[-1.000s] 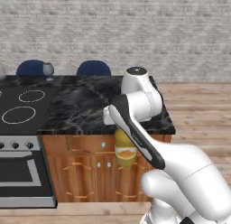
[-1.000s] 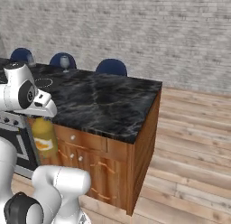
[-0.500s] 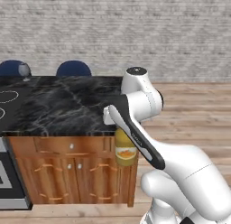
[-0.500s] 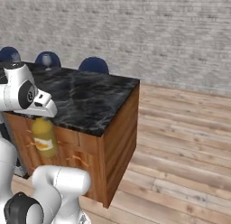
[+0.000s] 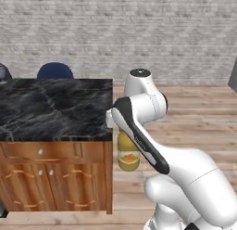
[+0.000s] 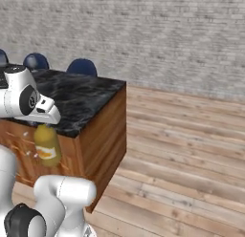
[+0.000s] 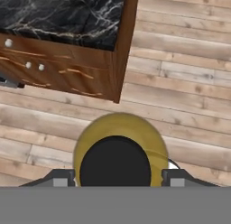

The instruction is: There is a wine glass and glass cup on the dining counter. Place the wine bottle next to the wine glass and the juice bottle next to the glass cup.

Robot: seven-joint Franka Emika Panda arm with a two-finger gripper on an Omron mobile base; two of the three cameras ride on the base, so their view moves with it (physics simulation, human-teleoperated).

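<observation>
My gripper is shut on the top of the juice bottle, a stubby yellow-orange bottle with an orange label. The bottle hangs upright in the air, off the right end of the dining counter and below its black marble top. From the right base view the juice bottle hangs under the hand in front of the counter's near side. Looking down the hand view, the bottle's black cap sits between the fingertips, over the wooden floor. Wine bottle and glass cup are out of view; the wine glass is just in view at the left edge.
Blue stools stand at the counter's far side. Wooden cabinet doors and drawers face me. Open plank floor stretches to the right, up to a grey brick wall.
The whole picture has slid left: the base has driven right along the counter, and the cooktop and nearly all of the oven have left view. The bottle stays hanging in the shut gripper.
</observation>
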